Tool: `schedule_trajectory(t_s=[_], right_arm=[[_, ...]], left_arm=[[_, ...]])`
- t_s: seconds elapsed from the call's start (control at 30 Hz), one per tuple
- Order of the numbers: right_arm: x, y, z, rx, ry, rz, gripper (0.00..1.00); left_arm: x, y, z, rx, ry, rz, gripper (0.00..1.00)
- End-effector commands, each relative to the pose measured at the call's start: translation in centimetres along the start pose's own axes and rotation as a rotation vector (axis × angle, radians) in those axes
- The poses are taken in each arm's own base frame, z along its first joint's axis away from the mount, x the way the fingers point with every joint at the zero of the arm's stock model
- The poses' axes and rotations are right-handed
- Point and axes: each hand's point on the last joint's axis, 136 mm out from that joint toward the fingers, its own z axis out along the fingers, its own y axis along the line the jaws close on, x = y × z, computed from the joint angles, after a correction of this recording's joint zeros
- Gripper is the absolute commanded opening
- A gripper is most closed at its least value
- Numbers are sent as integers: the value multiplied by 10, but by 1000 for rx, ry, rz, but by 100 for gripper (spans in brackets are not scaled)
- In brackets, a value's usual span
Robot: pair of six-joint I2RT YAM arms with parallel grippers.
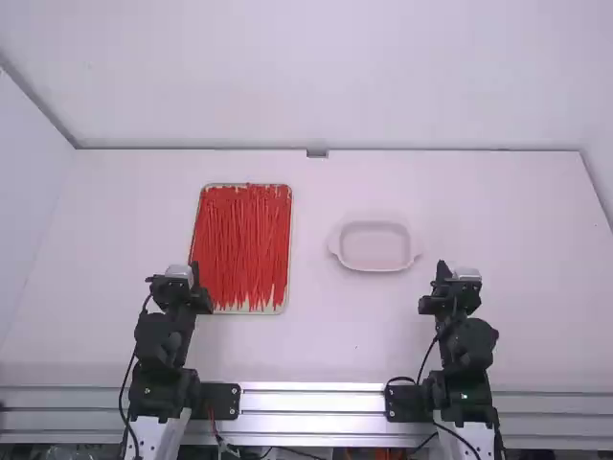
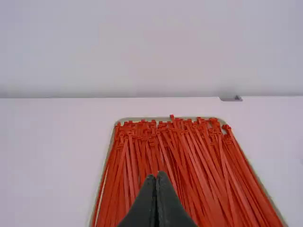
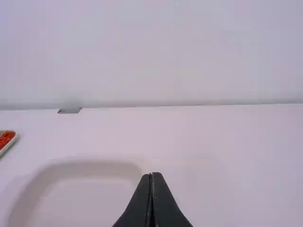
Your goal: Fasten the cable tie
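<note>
Stretching away from both arm bases, the white surface [image 1: 460,201] carried two containers. The larger was a pale rectangular tray [image 1: 203,188] left of the middle. It was heaped with red cable ties [image 1: 241,249], and every tie I could see lay in that tray. They ran roughly parallel, long axes going near to far, with their heads bunched along the far edge, as the left wrist view showed. To its right, well apart from it, sat a shallow white dish [image 1: 375,224] with small handles.

The left gripper [image 2: 156,176] hung at the tray's near-left corner, pointing far along the ties' length. Its fingers were pressed together and it had nothing in its grasp. The right gripper [image 3: 152,175] hung near and a little right of the dish, likewise closed tight and holding nothing.

The ties lay straight ahead of the left gripper, so I judged that arm far the nearer for a first pick. It would have to spread its fingers and come down across a single tie. No tie was yet lifted or looped.
</note>
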Motion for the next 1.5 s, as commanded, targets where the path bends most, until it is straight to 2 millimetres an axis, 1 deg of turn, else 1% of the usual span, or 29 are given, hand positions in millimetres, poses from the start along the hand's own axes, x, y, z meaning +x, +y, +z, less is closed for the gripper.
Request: schedule_trajectory(t_s=[0.0, 0.17, 0.33, 0.6, 0.9, 1.07, 1.3, 1.47], right_arm=[[0, 0, 0, 0, 1, -3, 0], [0, 0, 0, -1, 2, -2, 1], [-3, 1, 2, -7, 9, 0, 4], [-11, 7, 6, -29, 36, 0, 13], [-23, 21, 17, -87, 78, 0, 27], [-30, 33, 27, -131, 107, -6, 37], [-31, 51, 44, -190, 172, -7, 50], [-33, 66, 57, -240, 199, -5, 60]], left_arm=[[0, 0, 0, 0, 0, 0, 0], [-1, 0, 0, 0, 0, -1, 1], [-4, -1, 1, 3, 8, -3, 4], [-14, -2, 3, 10, 71, -16, 13], [-27, -5, 14, 19, 183, -35, 27], [-31, -7, 24, 22, 266, -69, 37], [-35, -10, 42, 20, 384, -121, 50], [-36, -23, 57, 80, 461, -156, 60]])
